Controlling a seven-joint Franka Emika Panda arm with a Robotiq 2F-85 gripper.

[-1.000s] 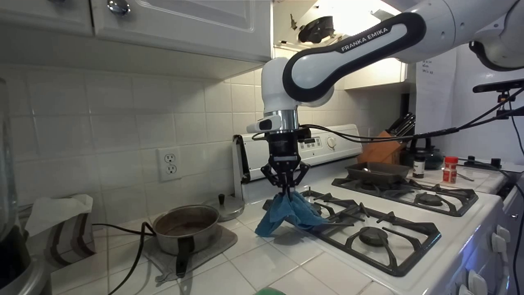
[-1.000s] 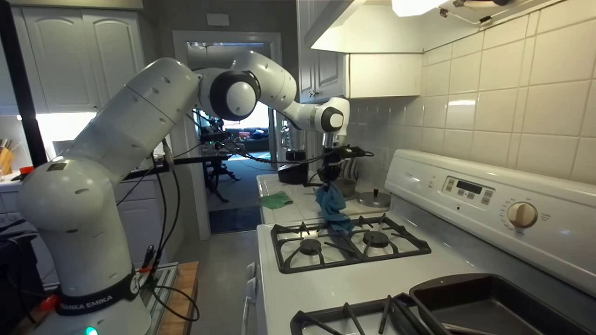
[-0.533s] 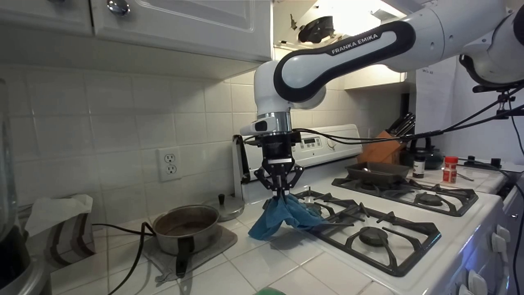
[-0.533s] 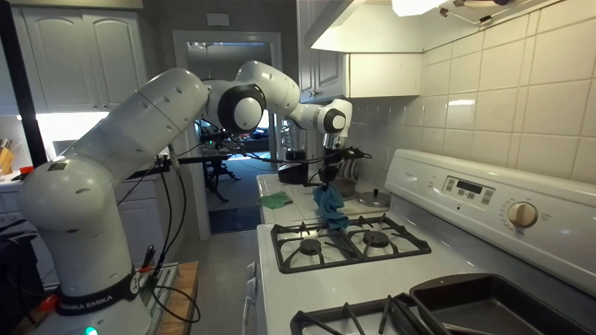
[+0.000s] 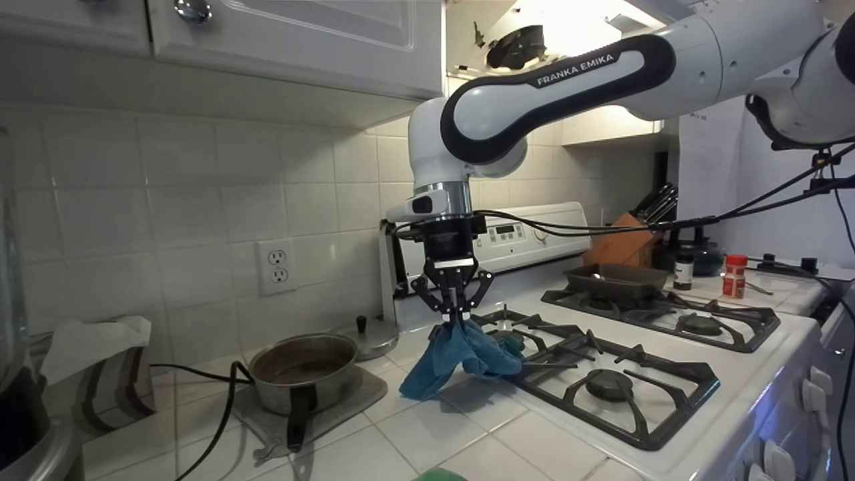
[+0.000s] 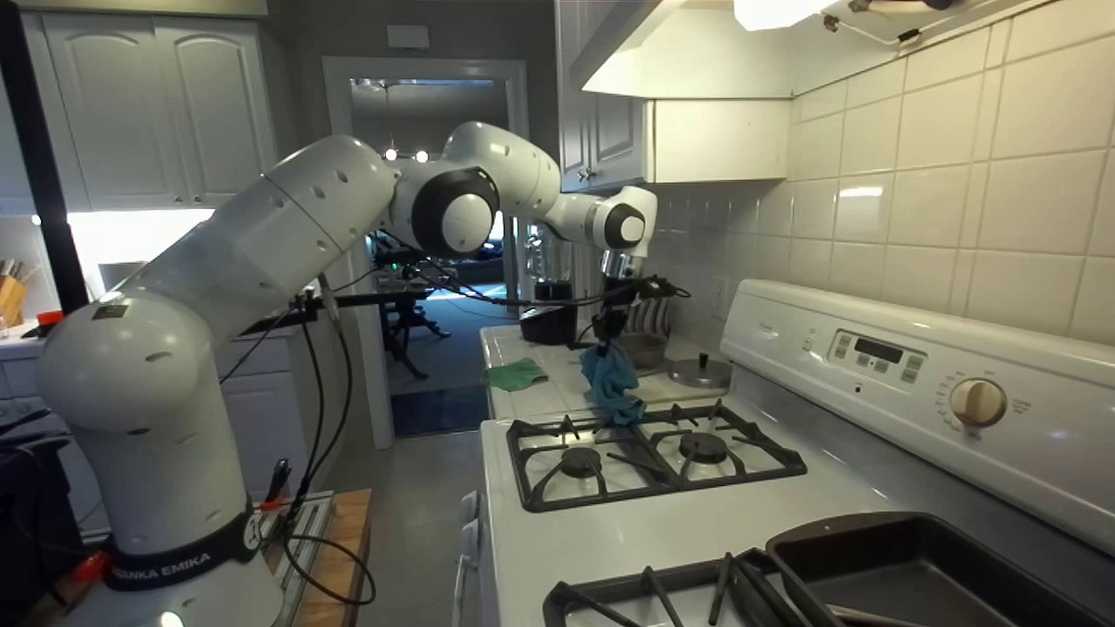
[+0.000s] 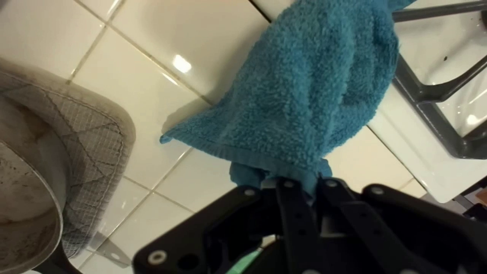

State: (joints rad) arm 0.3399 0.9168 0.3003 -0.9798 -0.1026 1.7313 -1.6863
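Note:
My gripper (image 5: 457, 316) is shut on a bunched blue cloth (image 5: 461, 354), seen in both exterior views. In the wrist view the cloth (image 7: 304, 87) is pinched between the fingertips and spreads away from them in folds. One corner hangs to the left over the white tiles. The far end of the cloth (image 6: 612, 383) overlaps the near burner grate (image 6: 645, 461); whether it rests on the bars I cannot tell. The gripper points down above the seam between counter and stove. What lies under the cloth is hidden.
A metal saucepan (image 5: 304, 374) stands on a grey potholder (image 5: 371, 394), with a lid (image 5: 367, 341) behind it. A green cloth (image 6: 516, 374) lies on the counter. A dark baking pan (image 6: 923, 575) sits on the stove. Upper cabinets (image 5: 287, 40) overhang the counter.
The gripper has moved off the stove side toward the saucepan and slightly down, carrying the blue cloth. The cloth's trailing end has slid partly back from the grate.

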